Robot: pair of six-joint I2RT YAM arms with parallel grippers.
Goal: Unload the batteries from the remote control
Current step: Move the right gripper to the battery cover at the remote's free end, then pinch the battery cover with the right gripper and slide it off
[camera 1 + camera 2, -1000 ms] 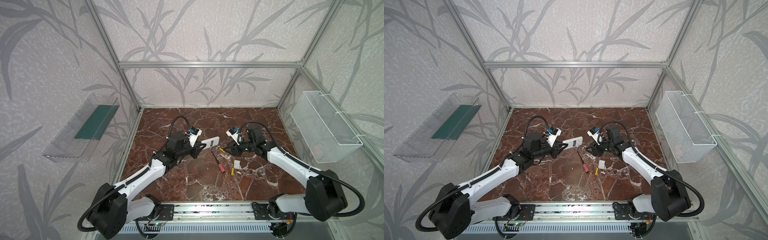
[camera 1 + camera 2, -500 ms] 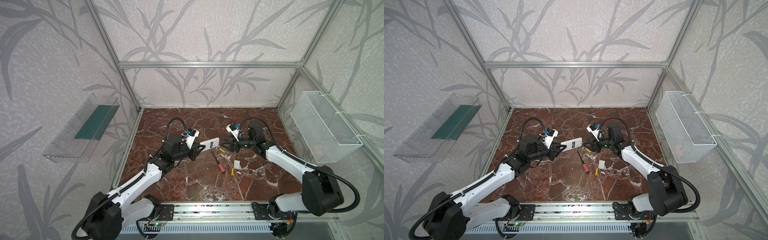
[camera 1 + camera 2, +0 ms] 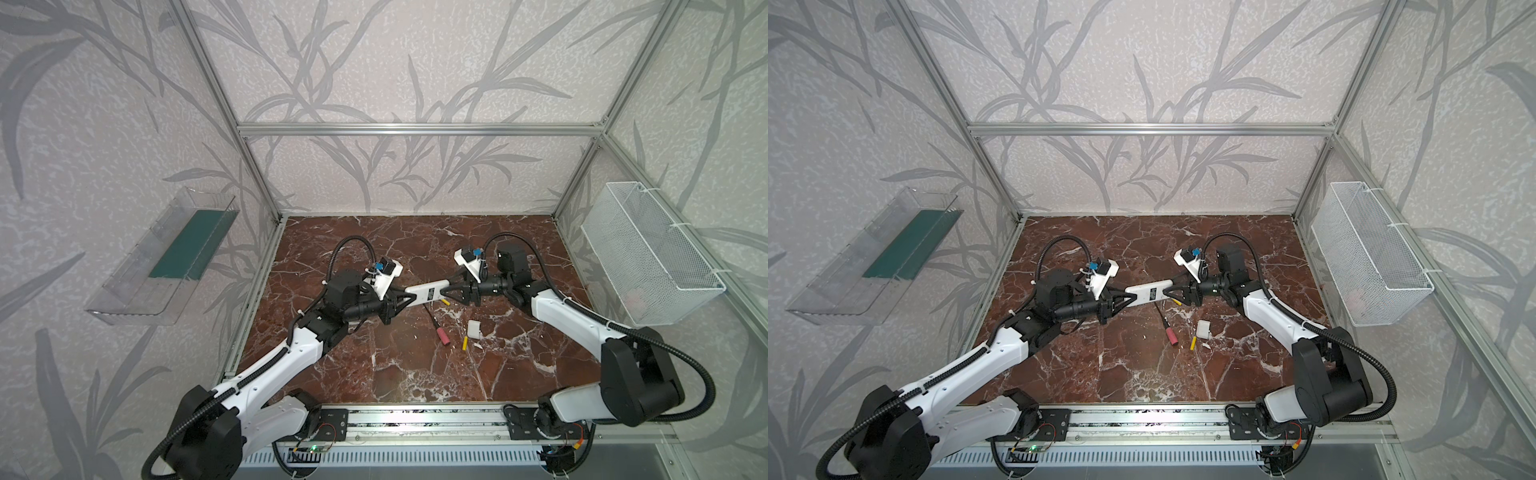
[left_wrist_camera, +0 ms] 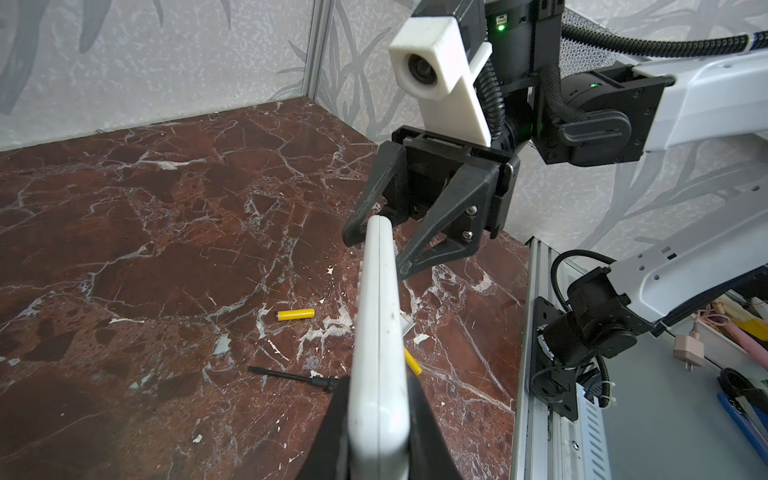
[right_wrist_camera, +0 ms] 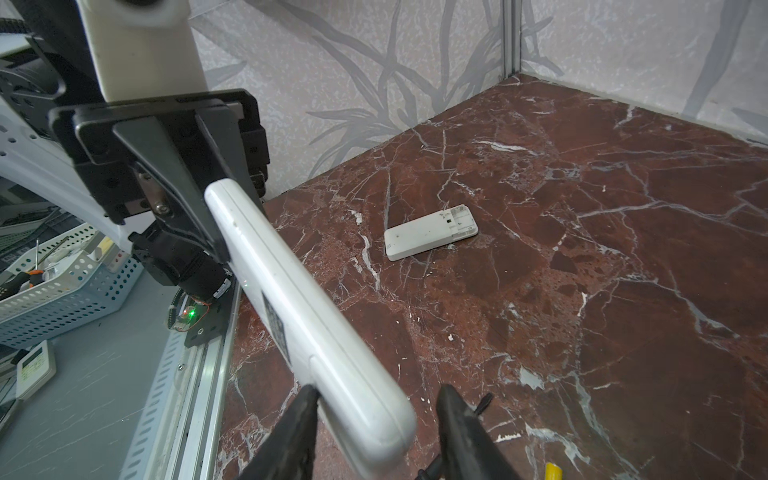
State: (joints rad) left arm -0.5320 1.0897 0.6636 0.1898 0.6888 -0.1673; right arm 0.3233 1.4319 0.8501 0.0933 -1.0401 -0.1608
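**A:** Which step is this?

**B:** Bracing the remote control (image 3: pixel 428 292) in mid-air. The left gripper (image 3: pixel 410 296) is clamped on one end. The right gripper (image 4: pixel 378 249) straddles the other end, jaws parted, gripping nothing. Two yellow batteries (image 4: pixel 296 314) lie loose on the table (image 3: pixel 395 365) below.

**A:** Next?

**B:** Probably close the right jaws squarely, then work the back cover (image 5: pixel 357 399) off

Two yellow batteries: one battery (image 3: pixel 445 302) at 11 o'clock of the other battery (image 3: pixel 465 343). Two white remotes: raised remote (image 3: pixel 428 293), flat remote (image 5: pixel 430 232). One screwdriver (image 3: pixel 436 327), one white cover (image 3: pixel 473 328), one wire basket (image 3: pixel 648 257), one clear tray (image 3: pixel 158 270).
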